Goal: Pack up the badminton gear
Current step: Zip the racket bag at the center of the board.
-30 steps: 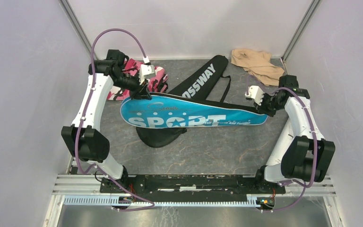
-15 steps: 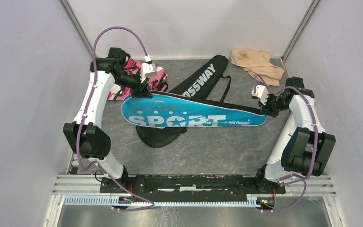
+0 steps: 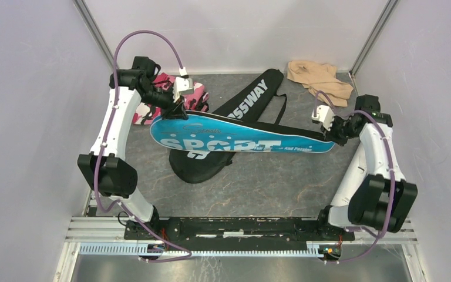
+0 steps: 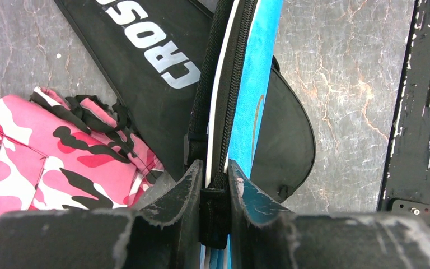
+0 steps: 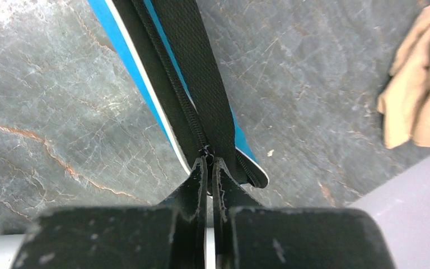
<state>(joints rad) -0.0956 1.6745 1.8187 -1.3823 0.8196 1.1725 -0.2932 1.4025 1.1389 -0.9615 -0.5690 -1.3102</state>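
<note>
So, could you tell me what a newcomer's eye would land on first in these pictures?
The bright blue racket cover spans the middle of the table, pinched at its wide end by the left hand and at its narrow end by the right hand. A black racket cover lies under it, with a pink camouflage cloth back left and a beige cloth back right.

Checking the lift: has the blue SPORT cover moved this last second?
Yes. The blue SPORT cover has tipped, its near edge drawn toward the far wall, baring more of the black CROSSWAY cover.
</note>
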